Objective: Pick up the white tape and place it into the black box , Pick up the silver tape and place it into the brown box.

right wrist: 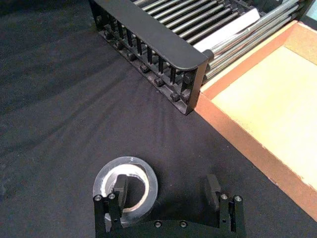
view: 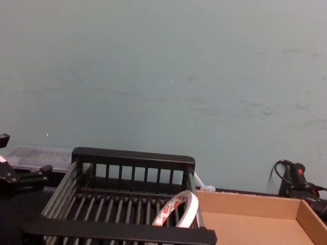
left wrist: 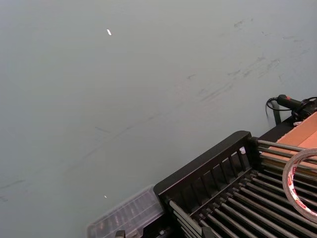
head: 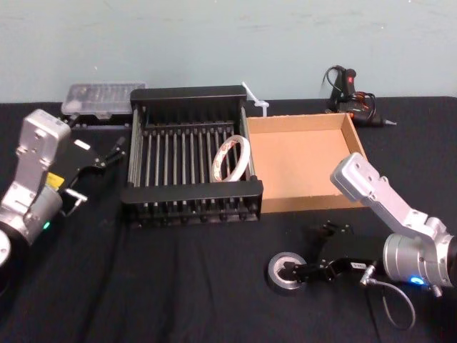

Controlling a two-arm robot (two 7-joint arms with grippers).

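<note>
We are reaching our right hand [head: 289, 272] low over the black bench [head: 178, 286], its fingers spread apart around one side of the silver tape [head: 286, 271]: one finger [right wrist: 120, 191] is sitting inside the roll's pale centre, the other standing outside on the cloth. The roll is lying flat, in front of the brown box [head: 305, 161] and well apart from it. Our right arm is bending down from the right. Our left hand [head: 114, 151] is hovering beside the black box [head: 191, 193], fingers parted, holding nothing. One white tape [head: 233, 158] is leaning upright inside the black box. We are seeing two tapes and two boxes.
</note>
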